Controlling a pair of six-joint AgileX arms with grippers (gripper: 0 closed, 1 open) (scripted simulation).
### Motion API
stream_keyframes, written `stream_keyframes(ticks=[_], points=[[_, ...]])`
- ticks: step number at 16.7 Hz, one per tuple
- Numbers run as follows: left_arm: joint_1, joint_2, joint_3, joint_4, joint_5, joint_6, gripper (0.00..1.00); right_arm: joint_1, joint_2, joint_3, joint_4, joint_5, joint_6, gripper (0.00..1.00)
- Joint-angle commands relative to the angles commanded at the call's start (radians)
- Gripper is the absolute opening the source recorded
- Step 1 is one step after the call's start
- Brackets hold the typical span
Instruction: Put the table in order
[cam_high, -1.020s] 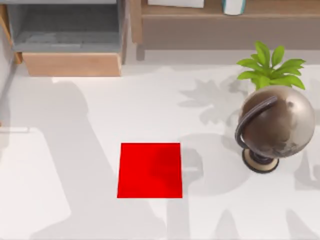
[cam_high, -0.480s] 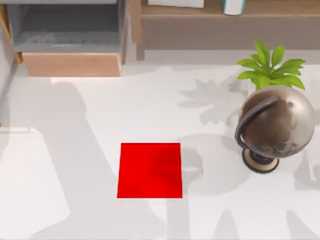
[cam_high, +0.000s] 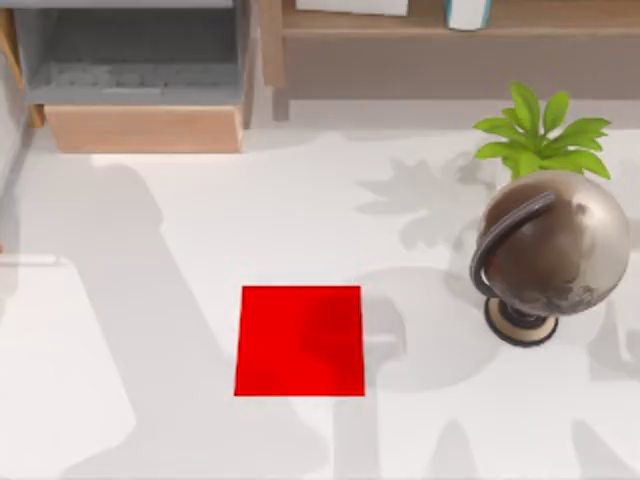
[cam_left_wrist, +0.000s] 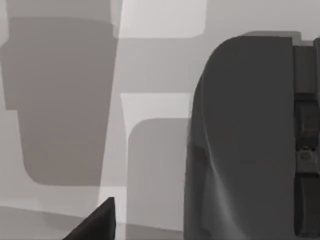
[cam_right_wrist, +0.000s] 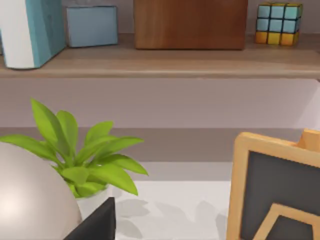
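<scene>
As seen from above, the table is a broad matte white slab, smooth and plain, filling my top view below the shelving.
Item: red mat, flat square, sharp-cornered, near the table's middle, bare white on all four sides.
Item: globe, glossy bronze sphere with a dark curved arm on a round foot, at the table's right.
Item: plant, pointed green leaves, just behind the globe.
Item: light-wood shelf unit along the far edge, with a grey drawer pulled open at the left.
Right wrist view: cube puzzle, wooden box and blue books on the shelf; a wood-framed dark board nearby.
Left wrist view: a dark curved housing over grey shadowed table.
Fingers of either arm: I cannot tell whether they are apart or together
</scene>
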Motion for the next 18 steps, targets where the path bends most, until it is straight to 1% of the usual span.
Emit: stream_keyframes(ticks=[8,18], points=[[-0.010,0.018,-0.016,0.029,-0.001,-0.009,1.00,0.000,0.000,0.000,0.000,0.000,0.000,1.00],[-0.010,0.018,-0.016,0.029,-0.001,-0.009,0.25,0.000,0.000,0.000,0.000,0.000,0.000,1.00]])
